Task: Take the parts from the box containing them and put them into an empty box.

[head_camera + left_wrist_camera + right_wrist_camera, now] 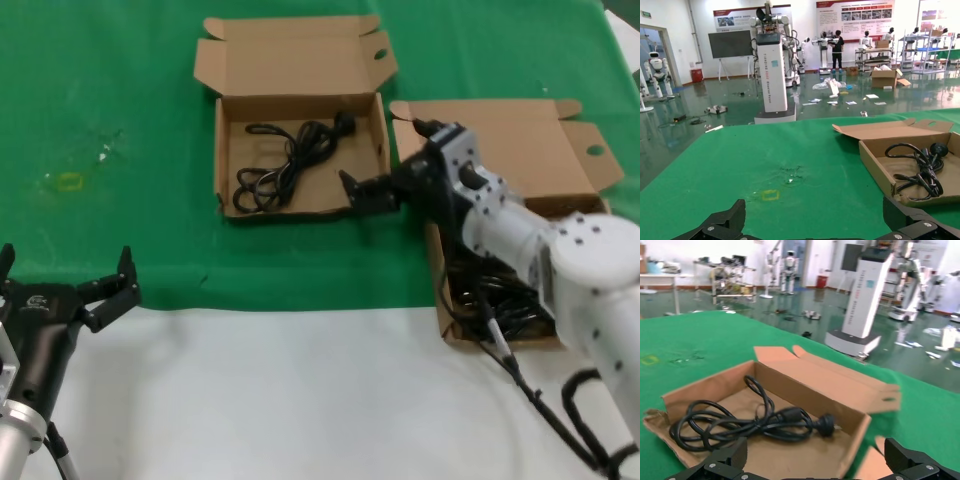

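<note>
A brown cardboard box lies open mid-table with one black power cord coiled in it. A second open box lies to its right, with several black cords in its near end; my right arm hides most of its tray. My right gripper is open and empty, just above the middle box's near right corner. In the right wrist view, that box and its cord lie just beyond the open gripper. My left gripper is open and empty at the near left.
The table has a green cloth at the back and a bare white strip in front. A small yellow mark sits on the cloth at the left. The left wrist view shows the middle box beyond the open left gripper.
</note>
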